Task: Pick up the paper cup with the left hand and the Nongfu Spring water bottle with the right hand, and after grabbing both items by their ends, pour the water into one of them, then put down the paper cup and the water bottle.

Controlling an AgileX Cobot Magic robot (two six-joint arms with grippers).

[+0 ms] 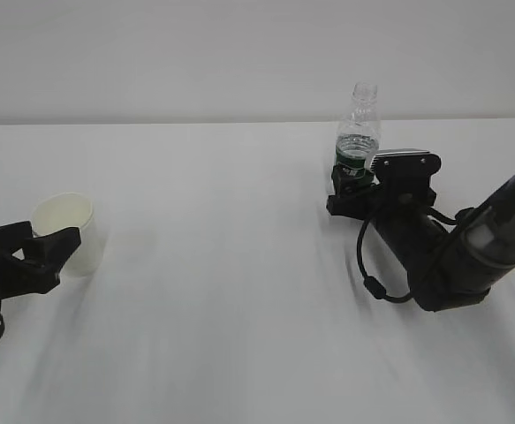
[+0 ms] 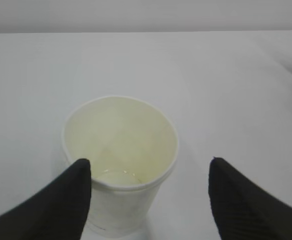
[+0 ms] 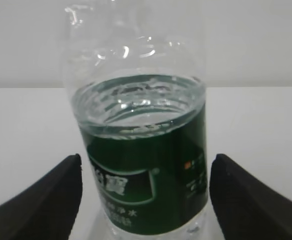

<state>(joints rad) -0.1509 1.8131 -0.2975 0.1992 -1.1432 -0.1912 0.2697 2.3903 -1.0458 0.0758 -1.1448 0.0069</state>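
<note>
Two pincers stand open over the white bench (image 1: 239,309). Left pincer (image 2: 151,200) flanks the cup (image 2: 120,165), its left finger perhaps touching the wall. Right pincer (image 3: 146,200) straddles the upright bottle (image 3: 140,165) without contact; water (image 3: 135,105) reaches the green label's top.

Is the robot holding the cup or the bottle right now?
Neither. The left gripper stands open around the paper cup, and the right gripper stands open around the water bottle; both objects rest on the table.
</note>
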